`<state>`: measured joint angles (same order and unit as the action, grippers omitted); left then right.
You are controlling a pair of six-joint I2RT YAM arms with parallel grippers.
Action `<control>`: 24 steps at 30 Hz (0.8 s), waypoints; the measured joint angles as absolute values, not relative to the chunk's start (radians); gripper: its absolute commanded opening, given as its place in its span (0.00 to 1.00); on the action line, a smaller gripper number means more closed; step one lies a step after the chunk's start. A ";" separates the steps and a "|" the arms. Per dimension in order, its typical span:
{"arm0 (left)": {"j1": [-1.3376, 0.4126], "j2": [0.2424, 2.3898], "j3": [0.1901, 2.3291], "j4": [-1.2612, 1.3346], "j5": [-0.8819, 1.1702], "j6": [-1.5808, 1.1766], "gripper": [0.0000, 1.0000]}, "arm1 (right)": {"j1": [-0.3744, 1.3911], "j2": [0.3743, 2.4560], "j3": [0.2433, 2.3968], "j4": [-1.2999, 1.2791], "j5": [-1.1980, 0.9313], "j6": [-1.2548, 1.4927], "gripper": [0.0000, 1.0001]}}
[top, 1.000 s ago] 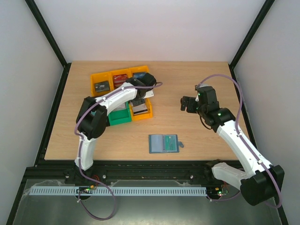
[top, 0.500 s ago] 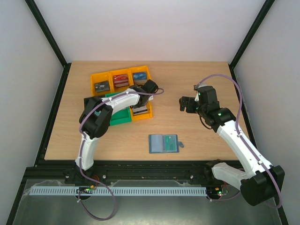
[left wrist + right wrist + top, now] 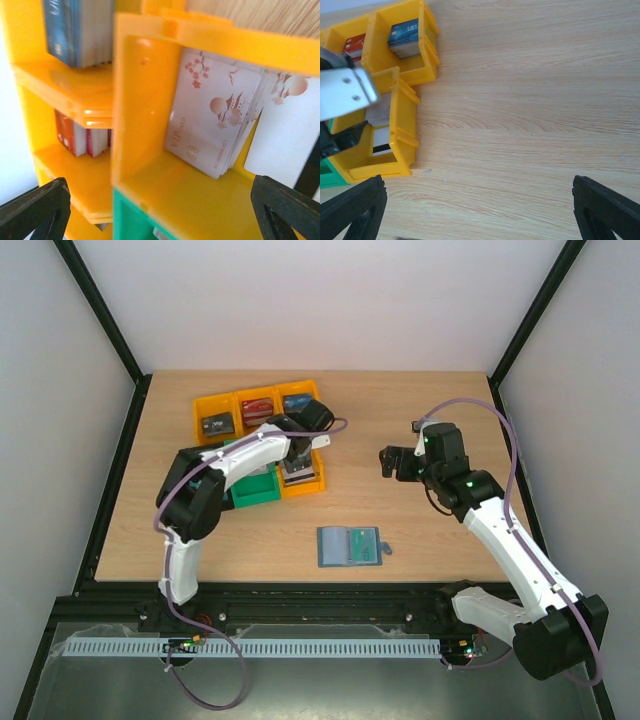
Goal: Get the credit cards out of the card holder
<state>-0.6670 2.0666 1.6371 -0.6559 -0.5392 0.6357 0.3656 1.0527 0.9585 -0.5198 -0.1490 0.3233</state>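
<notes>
Left tool (image 3: 160, 212) wide open over orange bin (image 3: 145, 100), white cards (image 3: 215, 125) stacked inside: drop-off looks done. Right tool (image 3: 477, 210) open, hovering above desk (image 3: 430, 410). Holder (image 3: 349, 546) lies open near the front edge. Next: go to holder, pinch whatever card is left.

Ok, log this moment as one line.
left fingers open over orange bin of white cards | right fingers open, empty, over table | card holder lying open on table

Card holder (image 3: 349, 546) lying open near table (image 3: 440, 405) front edge, mid-width; possibly cards inside, too small to tell. Bins (image 3: 256, 392) clustered left rear, cards (image 3: 215, 125) stacked inside. Left gripper (image 3: 297, 454) over cluster's right-front bin; right gripper (image 3: 390, 462) well apart to right, behind holder.
</notes>
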 measured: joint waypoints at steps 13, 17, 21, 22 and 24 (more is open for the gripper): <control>-0.675 1.482 1.410 -0.644 0.280 0.206 0.99 | 0.390 1.128 0.787 -0.550 -0.412 0.442 0.53; -0.683 1.495 1.185 -0.593 0.487 0.006 0.99 | 0.465 1.144 0.712 -0.599 -0.375 0.498 0.55; -0.691 1.576 0.993 -0.518 0.630 -0.180 0.99 | 0.539 1.139 0.634 -0.558 -0.359 0.571 0.54; -0.693 1.590 0.961 -0.502 0.646 -0.220 0.99 | 0.557 1.139 0.606 -0.546 -0.355 0.593 0.53; -0.703 1.616 0.905 -0.458 0.678 -0.303 0.99 | 0.587 1.142 0.556 -0.532 -0.345 0.632 0.51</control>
